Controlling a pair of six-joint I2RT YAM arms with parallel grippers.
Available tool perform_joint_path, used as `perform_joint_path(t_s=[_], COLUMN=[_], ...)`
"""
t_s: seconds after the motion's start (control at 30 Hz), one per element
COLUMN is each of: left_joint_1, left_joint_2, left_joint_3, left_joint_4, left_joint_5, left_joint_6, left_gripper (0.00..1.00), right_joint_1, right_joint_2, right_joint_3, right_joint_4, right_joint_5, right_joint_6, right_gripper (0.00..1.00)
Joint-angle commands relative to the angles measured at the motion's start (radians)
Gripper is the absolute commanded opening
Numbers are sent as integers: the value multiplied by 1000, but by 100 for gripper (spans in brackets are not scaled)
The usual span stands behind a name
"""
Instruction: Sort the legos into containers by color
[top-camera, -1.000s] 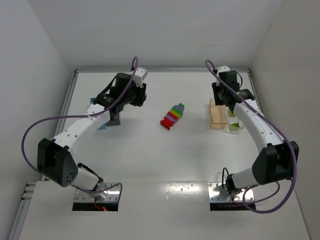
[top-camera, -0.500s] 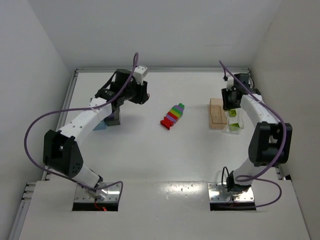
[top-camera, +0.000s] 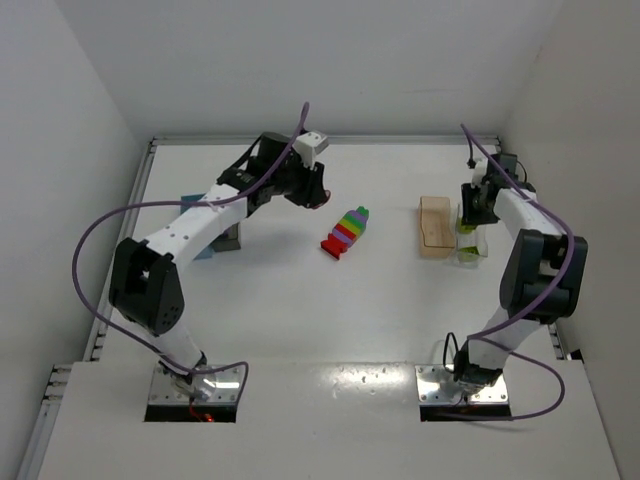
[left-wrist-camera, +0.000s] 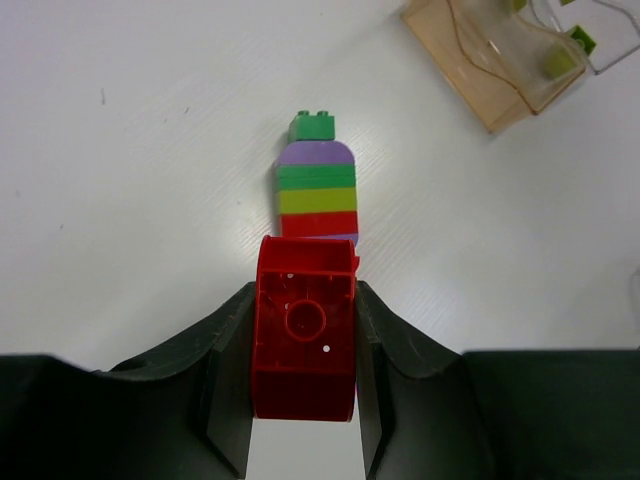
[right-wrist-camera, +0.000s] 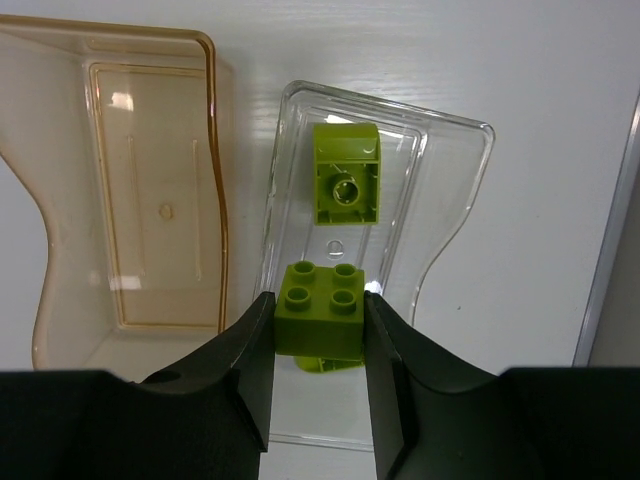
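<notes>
- Nothing readable is showing in any of the three views; no lettering, number, label or brand mark is coming through
- The red brick (left-wrist-camera: 305, 340) is showing only moulded circles and dots on its underside; the studs of the green brick (right-wrist-camera: 320, 305) are appearing too small to read

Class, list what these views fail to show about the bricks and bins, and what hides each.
Top view: light blue bin and dark grey bin, partly under the left arm; contents unseen.
Left wrist view: rainbow stack's near end, behind the held red brick.
Right wrist view: a piece in the clear bin, beneath the held green brick.
</notes>
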Motion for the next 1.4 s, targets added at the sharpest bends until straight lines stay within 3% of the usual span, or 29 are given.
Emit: perform_joint_path(t_s=[0.0,0.07,0.13,0.23,0.33,0.5,0.63,0.67,0.77,0.83,0.93,1.17,1.37], left_joint_1=[-30,-44,-77,-125,-171,-213,-231,-231,-240,-265,-289,-332,-354], left_joint_2=[42,94,134,215,303,444,579,624,714,787,856,930,961], left_joint_3=[82,128,163,230,304,388,410,398,454,517,604,763,821], left_joint_4=[43,43,56,110,183,360,630,762,889,912,929,874,837], left_joint_5=[44,75,102,122,164,256,369,383,383,373,352,274,215], left_joint_6=[3,-7,-16,-40,-82,-201,-447,-495,-623,-648,-637,-559,-505], left_gripper=[19,21,21,24,26,26,26,22,19,21,32,35,45], right_joint_1=[-19,-28,-29,-38,-48,-67,-85,-96,-114,-127,-139,-170,-179], right_joint_2=[16,16,16,-2,-80,-249,-336,-358,-387,-401,-424,-435,-435], right_joint_3=[0,0,0,0,0,-10,-19,-19,-28,-28,-28,-37,-37], right_joint_4=[23,23,23,23,5,-18,-41,-66,-81,-106,-133,-170,-181], right_joint_5=[-43,-43,-52,-52,-74,-100,-109,-109,-120,-120,-140,-160,-180], right_joint_6=[-17,-17,-27,-27,-5,30,39,39,49,49,49,49,58], right_gripper=[33,44,66,86,92,94,94,94,94,94,94,94,94])
